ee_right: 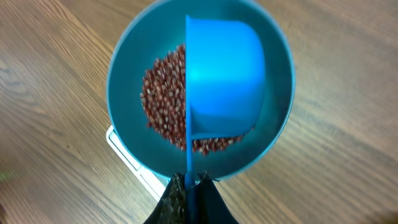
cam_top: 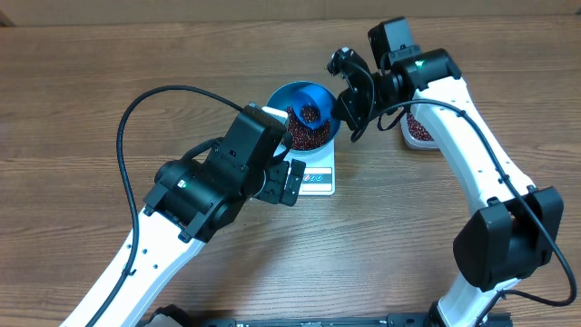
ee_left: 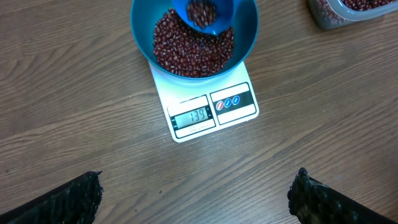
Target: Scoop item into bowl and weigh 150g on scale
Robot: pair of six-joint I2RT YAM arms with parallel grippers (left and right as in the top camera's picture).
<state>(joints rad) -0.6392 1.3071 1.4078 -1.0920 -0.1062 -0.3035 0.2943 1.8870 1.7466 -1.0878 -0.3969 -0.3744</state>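
Observation:
The blue bowl [ee_left: 246,32] sits on the white scale [ee_left: 205,111], whose display reads 139. Red-brown beans [ee_left: 186,50] fill the bowl's bottom. A small blue scoop [ee_right: 227,74] hangs tilted over the bowl with some beans [cam_top: 310,113] in it. My right gripper [ee_right: 189,182] is shut on the scoop's thin handle, seen edge-on in the right wrist view. My left gripper [ee_left: 196,190] is open over bare table, near the scale's display edge, holding nothing. In the overhead view the left gripper [cam_top: 289,182] is just left of the scale [cam_top: 319,180].
A clear plastic tub of beans [cam_top: 418,127] stands right of the scale, partly under my right arm; it also shows as a tub [ee_left: 348,11] in the left wrist view's top right corner. Wood table [cam_top: 82,100] lies all round.

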